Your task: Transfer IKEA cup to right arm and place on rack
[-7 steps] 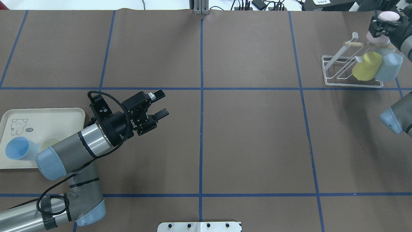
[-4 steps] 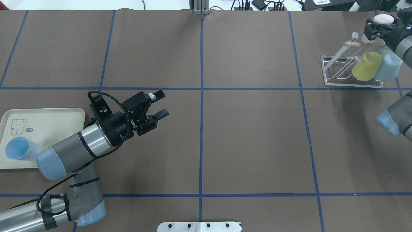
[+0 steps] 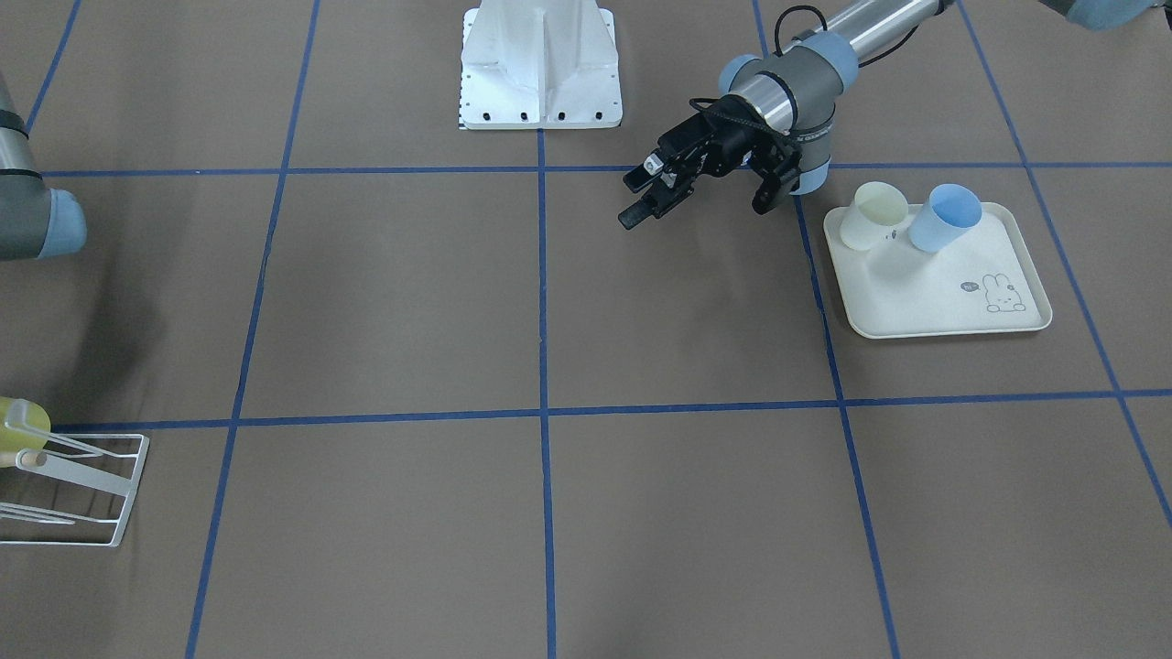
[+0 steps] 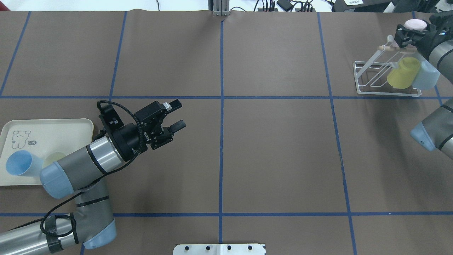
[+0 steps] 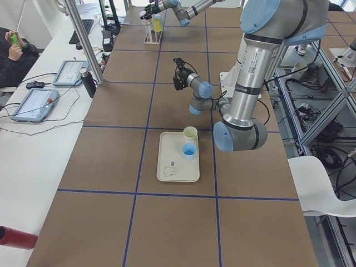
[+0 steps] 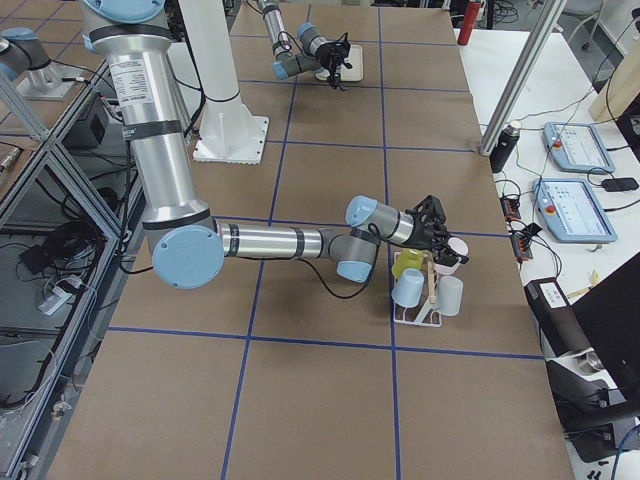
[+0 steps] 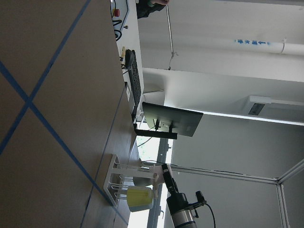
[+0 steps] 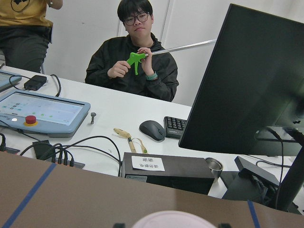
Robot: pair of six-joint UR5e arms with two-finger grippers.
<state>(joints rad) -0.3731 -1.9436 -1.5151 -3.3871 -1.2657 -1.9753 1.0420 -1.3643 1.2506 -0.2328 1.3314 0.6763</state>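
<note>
Our right gripper [image 4: 410,32] is pinching the pink cup [image 4: 413,23] from two sides. That puts the cup up in the air, just over the far end of the rack [image 4: 389,94], close to the wooden peg [image 4: 385,46] at the top. We cannot tell if the cup touches the peg or only hangs near it. Three more cups sit on the rack, a yellow cup [image 4: 403,73] and a pale blue cup [image 4: 426,75], side by side on the part of the rack nearer to us, and another pale cup on the far side. We think the hand-over is done and the job now is to slip the pink cup onto a free spot. That is the tricky bit. The rods [image 4: 369,62] are thin and slanted, so if the cup comes down a little off, its rim could catch on the peg or miss the rod. Then it would drop when we let go. It could also bump the yellow cup and knock it loose. The rack looks light, so a hard push might make it slide or tip. Well away from the rack, across the table [image 4: 276,148], our left gripper [image 4: 177,114] has its fingers spread wide with nothing between them. Even farther from the rack, the cream tray [image 4: 70,124] holds a blue cup [image 4: 19,163] and a pale yellow cup [image 4: 53,157].
</note>
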